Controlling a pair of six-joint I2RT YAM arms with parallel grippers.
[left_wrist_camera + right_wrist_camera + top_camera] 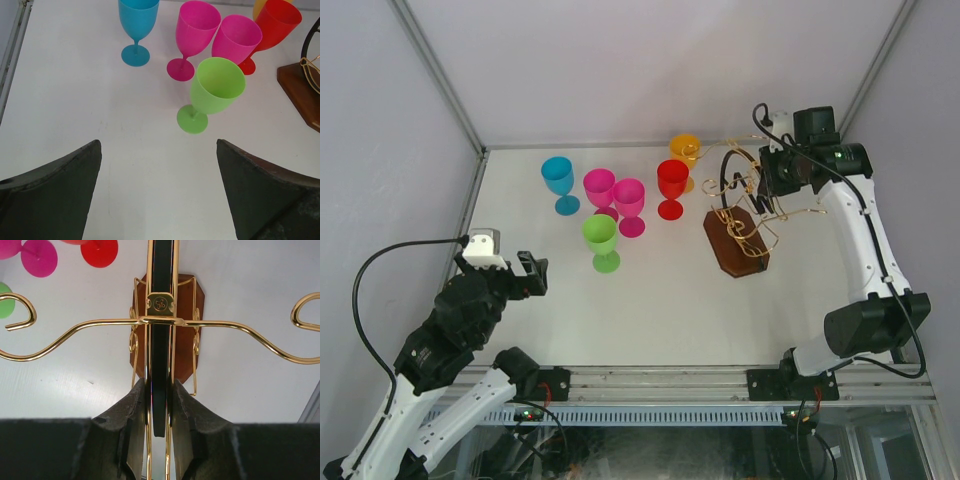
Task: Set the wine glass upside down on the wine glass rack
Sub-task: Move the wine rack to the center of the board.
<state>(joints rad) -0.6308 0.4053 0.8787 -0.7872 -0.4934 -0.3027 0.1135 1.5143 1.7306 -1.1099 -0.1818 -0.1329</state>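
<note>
While my right gripper (159,392) sits clamped narrow on the black loop (162,295) of the wine glass rack (745,215), my left gripper (159,145) gapes wide facing the upright green wine glass (217,85) left of it, which I judge light, rigid, slippery plastic, best pinched at the stem.

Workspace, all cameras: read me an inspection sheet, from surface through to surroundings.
Surface: white table, no spills seen.
Job's things: wine glass rack upright, nothing hung on it; blue glass, pink glass, second pink glass, green glass, red glass, orange glass stand upright.
Clutter: nothing seen.
Tools: left tool open, empty; right tool shut on the rack's black loop.
Cables: left arm's black cable; right arm's black cable.
Surroundings: white walls, grey frame.
</note>
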